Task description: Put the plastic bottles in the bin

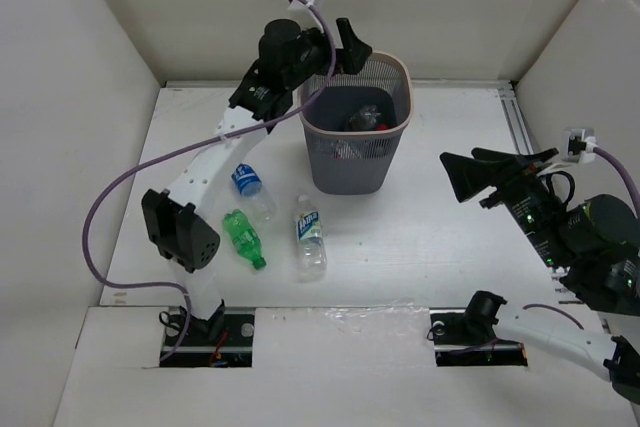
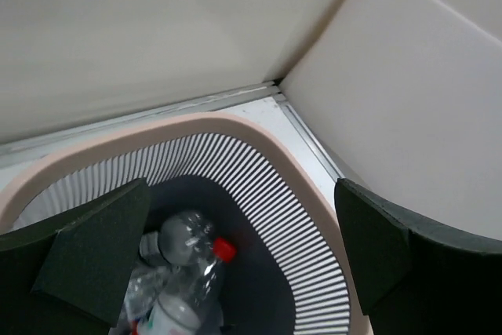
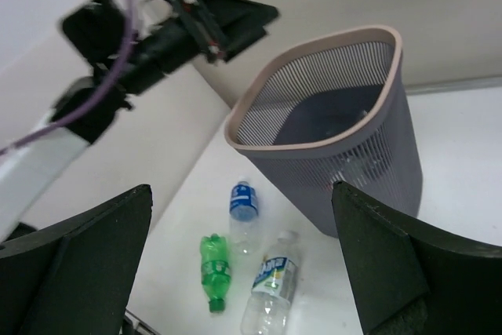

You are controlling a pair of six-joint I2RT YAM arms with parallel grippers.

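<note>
Left gripper (image 2: 239,260): moving over the bin (image 1: 355,131), jaws wide apart, nothing between them. Directly below it in the left wrist view: a clear bottle with a red cap (image 2: 188,296) at the bottom of the bin, more clear plastic beside it, exact count hard to tell.

Right gripper (image 1: 480,172): also spread open and empty, hovering well to the side of the bin, pointed at it.

Left on the table, back toward the left arm's base and well below its fingers: blue-label bottle (image 1: 250,185), green bottle (image 1: 243,239), white-and-blue-label bottle (image 1: 310,237). All lying down, near each other, not touching as far as visible.

Step in hand, by my read: fetch the next bottle with the left arm. Roughly half done.

To do it well:
- Lift clear of the rim before swinging back; no dragging fingers across it, could tip the bin.
- Take the blue-label bottle first, nearest to the gripper's path.
- Turn the wrist so the fingers cross the bottle's long axis; close on the label section, not the cap or neck.
- Come straight down, keep jaws fully apart until both fingers straddle it. Round and light, likely to roll if nudged from one side.
- Squeeze gently; thin plastic, probably crushes or pops out.
- Keep the right arm parked, out of the swing.
</note>
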